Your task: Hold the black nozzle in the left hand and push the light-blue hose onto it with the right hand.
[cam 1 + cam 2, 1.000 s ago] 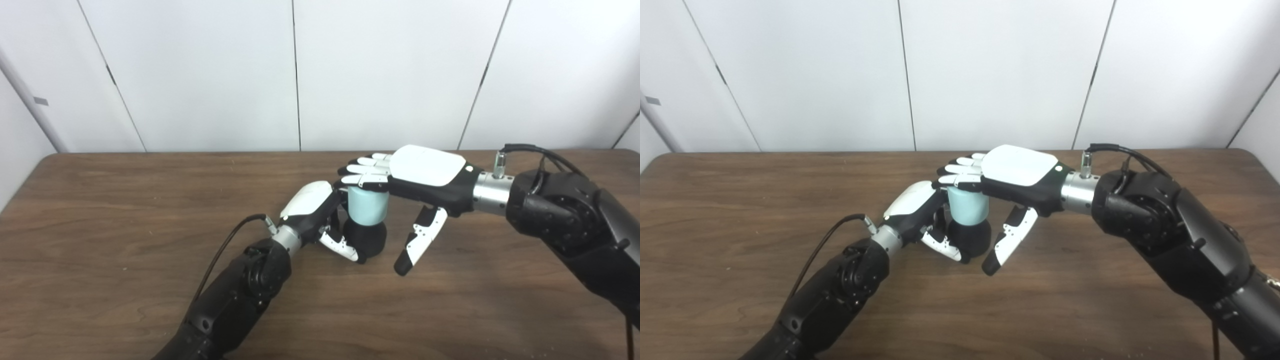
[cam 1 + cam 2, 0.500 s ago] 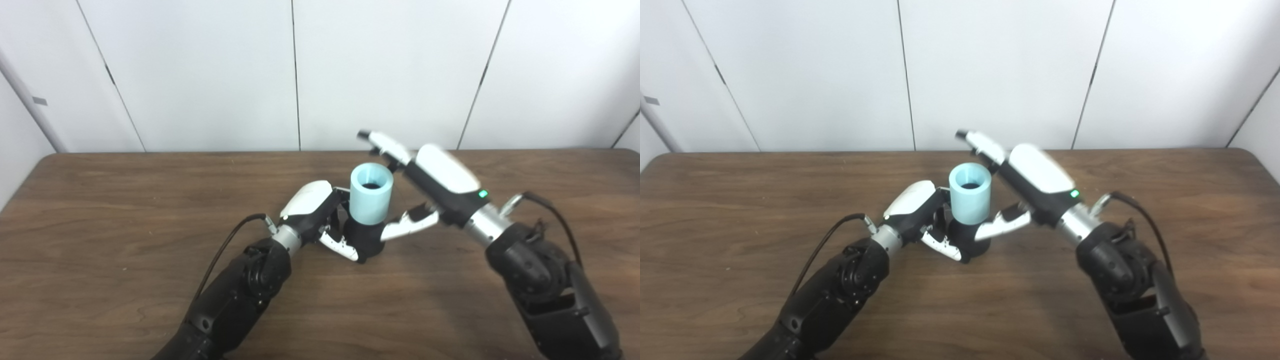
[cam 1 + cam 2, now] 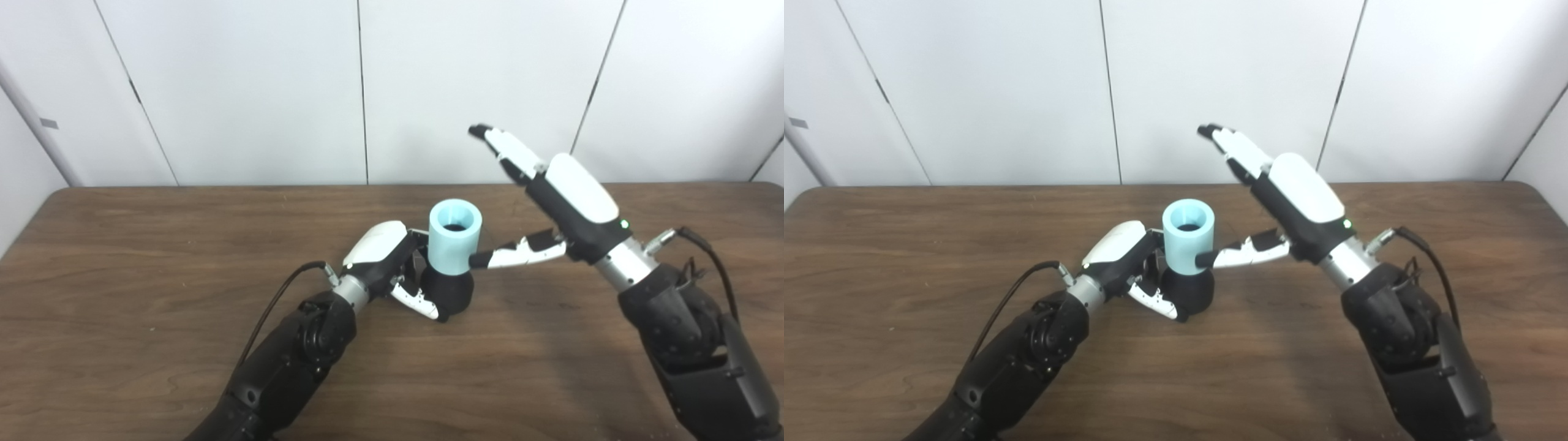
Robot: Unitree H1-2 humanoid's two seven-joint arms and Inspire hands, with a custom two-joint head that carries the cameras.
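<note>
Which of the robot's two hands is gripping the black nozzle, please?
The left hand, curled around the black nozzle; the right hand is raised with fingers spread.

There are two of the robot hand, a left robot hand (image 3: 383, 254) and a right robot hand (image 3: 569, 202), one light-blue hose (image 3: 453, 242), one black nozzle (image 3: 450, 291) and one bench (image 3: 122, 257).
</note>
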